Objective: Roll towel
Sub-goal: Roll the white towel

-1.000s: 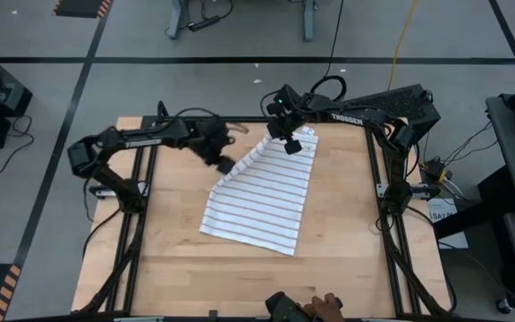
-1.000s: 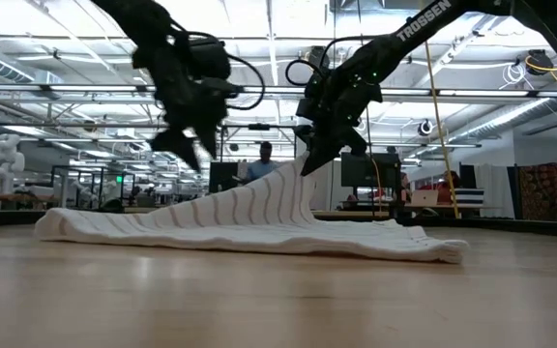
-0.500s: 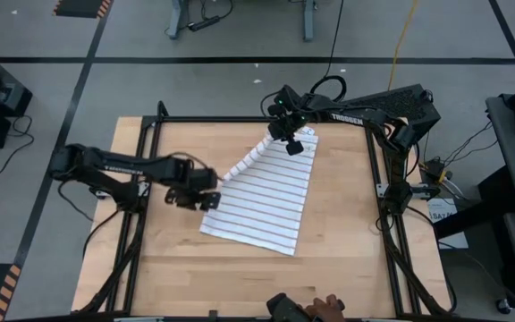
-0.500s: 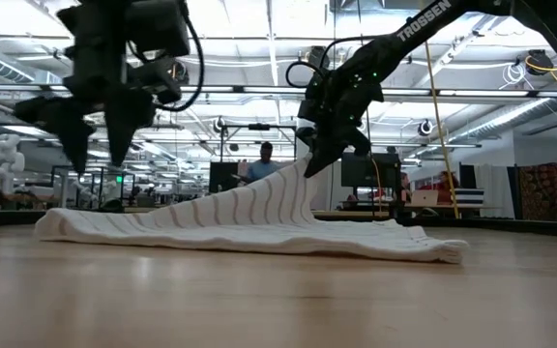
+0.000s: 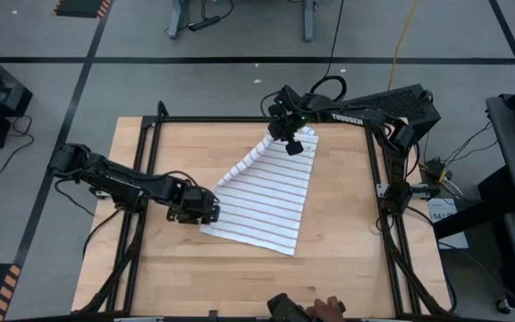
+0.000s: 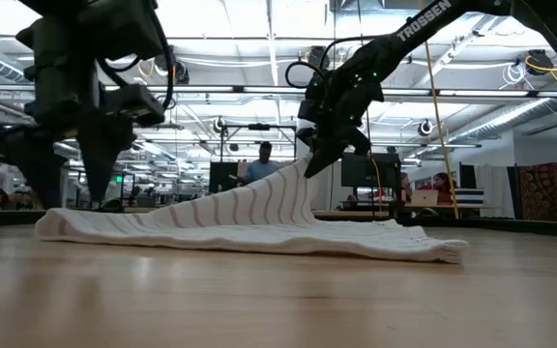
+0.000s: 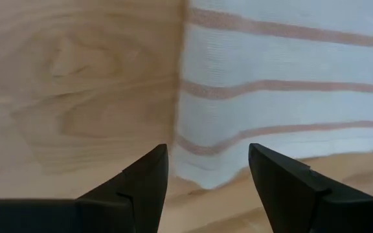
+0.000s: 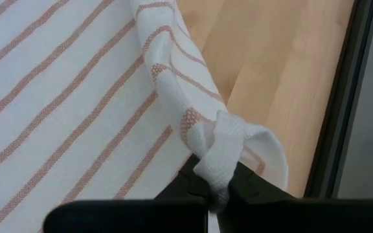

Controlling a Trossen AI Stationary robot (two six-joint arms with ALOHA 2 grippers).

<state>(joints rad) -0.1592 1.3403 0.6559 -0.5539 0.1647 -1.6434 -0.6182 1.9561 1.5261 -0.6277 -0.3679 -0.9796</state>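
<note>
The white towel with narrow reddish stripes (image 5: pixel 262 197) lies spread on the wooden table, its far corner raised. My right gripper (image 5: pixel 286 134) is shut on that far corner, above the table's far edge; it also shows in the low view (image 6: pixel 319 155). My left gripper (image 5: pixel 211 213) is open and low over the towel's near left corner (image 7: pixel 203 169). Its two fingers stand on either side of that corner, and I see no touch. In the low view my left gripper (image 6: pixel 66 188) hangs just above the towel's left end (image 6: pixel 58 224). My right gripper pinches the towel's far corner (image 8: pixel 220 155) between its two fingers, where the cloth is bunched in several layers with a white loop or tag. The fingers come from above, slanting down. The corner is lifted clear (image 6: pixel 303 179); the cloth slopes down to the part lying on the table.
Black frame rails (image 5: pixel 147 170) run along the table's left, right and far sides. A person's hand with a dark object (image 5: pixel 322 307) is at the near edge. Bare wood lies left of and nearer than the towel. People stand in the room behind (image 6: pixel 264 159).
My left gripper has gone from beside the towel's far left edge toward the table's near edge and down, and now stands over the towel's near left corner. My right gripper and the towel have kept still.
</note>
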